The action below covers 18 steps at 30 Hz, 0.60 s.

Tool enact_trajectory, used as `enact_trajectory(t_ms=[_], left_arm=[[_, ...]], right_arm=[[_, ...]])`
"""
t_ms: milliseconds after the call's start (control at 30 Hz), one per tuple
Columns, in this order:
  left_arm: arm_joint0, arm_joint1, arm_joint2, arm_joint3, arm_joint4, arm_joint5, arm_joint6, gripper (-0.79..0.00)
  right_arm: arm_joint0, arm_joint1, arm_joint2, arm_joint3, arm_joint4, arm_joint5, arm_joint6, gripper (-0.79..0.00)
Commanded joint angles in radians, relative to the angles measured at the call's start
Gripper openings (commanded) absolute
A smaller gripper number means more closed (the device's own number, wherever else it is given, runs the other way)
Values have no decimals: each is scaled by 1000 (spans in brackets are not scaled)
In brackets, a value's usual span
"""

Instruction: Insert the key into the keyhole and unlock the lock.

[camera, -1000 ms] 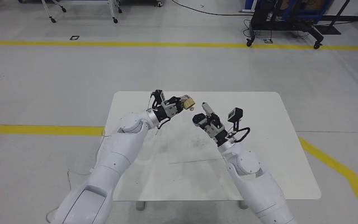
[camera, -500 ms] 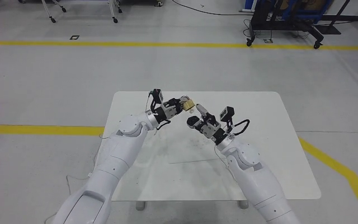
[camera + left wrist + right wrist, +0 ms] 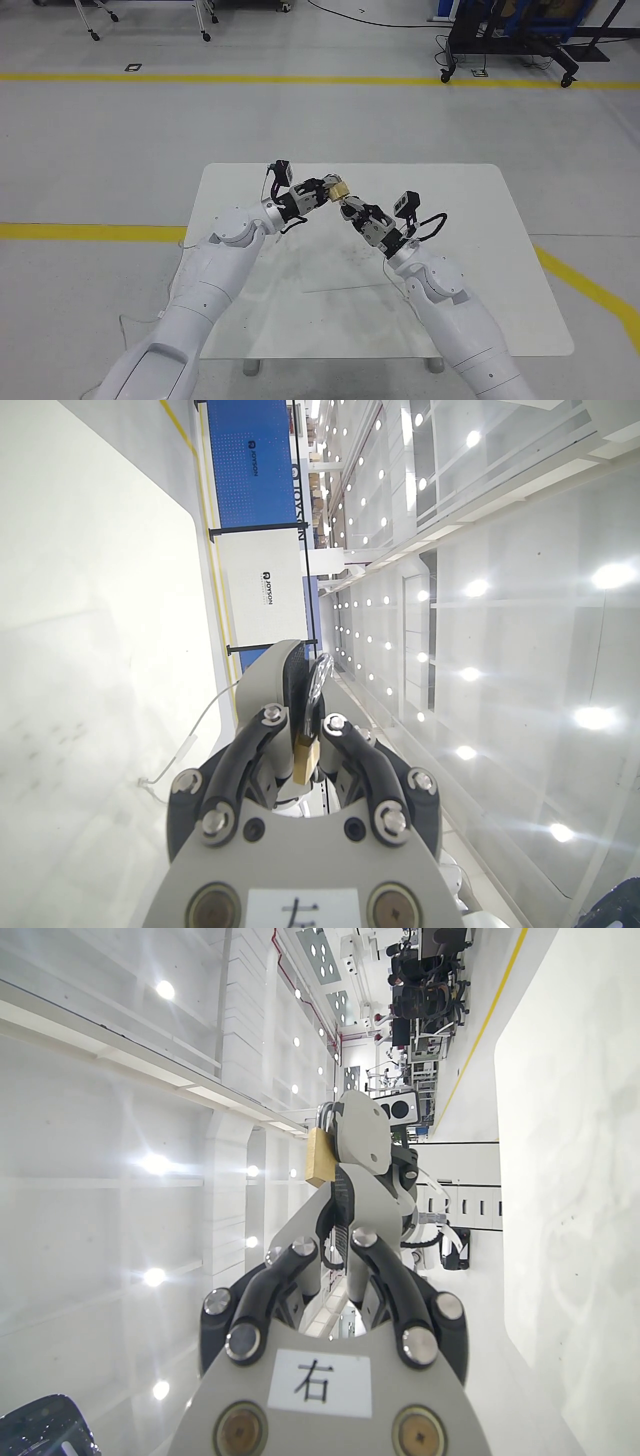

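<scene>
A small brass padlock point(image 3: 337, 187) hangs above the table's far middle, with my left gripper point(image 3: 326, 190) shut on it. In the left wrist view the silver shackle point(image 3: 318, 682) is clamped between the pads and the brass body point(image 3: 306, 761) points back toward the wrist. My right gripper point(image 3: 350, 207) is shut and its tips sit right at the lock. In the right wrist view the right gripper point(image 3: 336, 1188) ends just under the padlock point(image 3: 320, 1155). The key stays hidden between the ribbed pads point(image 3: 344, 1200).
Both arms meet over the white table point(image 3: 460, 290), whose far edge lies just behind them. A black wheeled frame point(image 3: 510, 45) stands on the floor at the back right, and yellow floor lines run past the table.
My right gripper has moved only a little, its tips still close to the padlock. The left gripper has held the lock almost still.
</scene>
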Motion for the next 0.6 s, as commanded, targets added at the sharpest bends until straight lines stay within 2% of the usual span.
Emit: enact_trajectory(t_ms=[0,167,333,567], left_arm=[[0,0,0,-1,6,-3,3,-785],[2,1,0,-6,15,-20,5,-785],[5,3,-1,-17,48,-67,13,-785],[8,6,-1,-29,103,-116,44,-785]], right_arm=[[-4,0,2,-2,6,4,7,-785],[-5,-3,14,3,147,61,52,-785],[22,-6,32,40,299,196,99,-785],[49,-2,54,78,406,352,162,-785]])
